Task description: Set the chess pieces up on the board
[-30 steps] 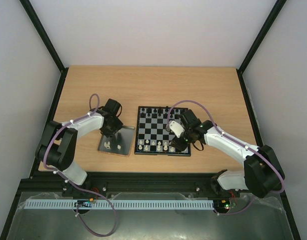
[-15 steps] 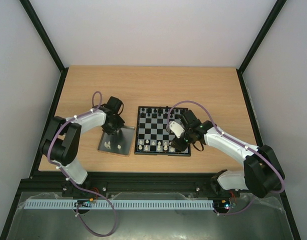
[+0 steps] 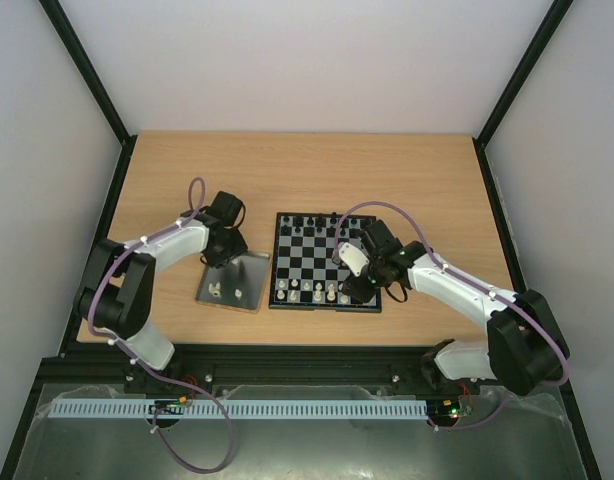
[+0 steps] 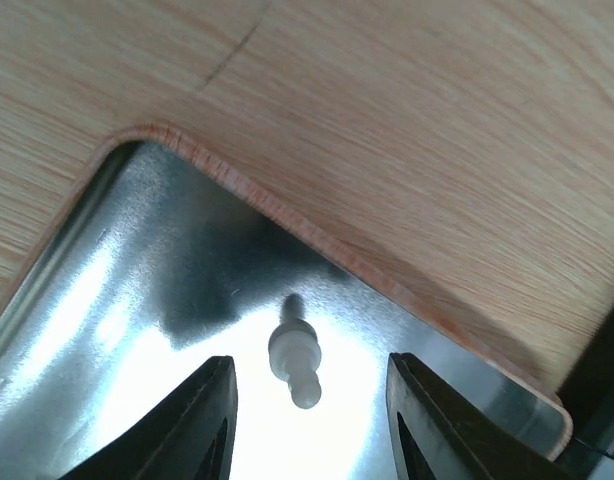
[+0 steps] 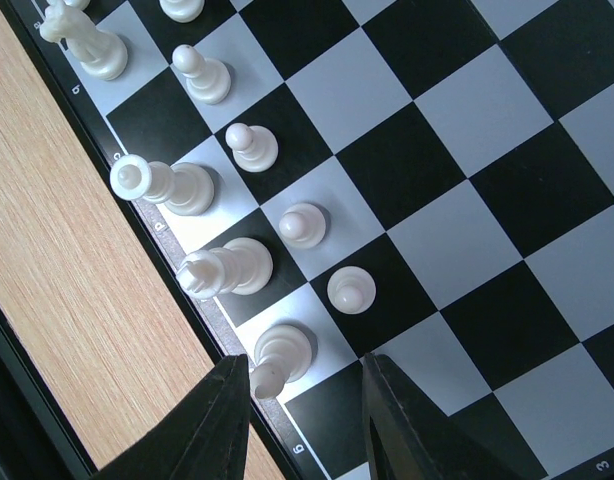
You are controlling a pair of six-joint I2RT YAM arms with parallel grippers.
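— Between the fingers of the left claw sits one white chess piece, on the shiny tray. Whether it stands or lies on its side I cannot tell.

— Does that claw have hold of it?

— No. One finger stands on each side of it, with a gap at both. The claw is partly open and empty.

— And past the claw?

— The tray's tan-edged corner, then bare bench.

— The other arm?

— Below the right claw is the board. A white piece stands on the edge row between that claw's fingers, close against the finger on the bench side. Whether they touch I cannot tell. The other finger is clear of it. This claw is partly open too, and grips nothing that I can see.

— What else is near it?

— Ahead of the claw, more white pieces run along the same edge row: two tall ones, then a knight farthest off. One row in from the edge runs a line of pawns, the closest just ahead of the gap between the fingers.

— From overhead?

— The two claws are well apart. The left claw is over the tray's far end. The right claw is over the board's near right corner. Black pieces line the row on the far side of it.
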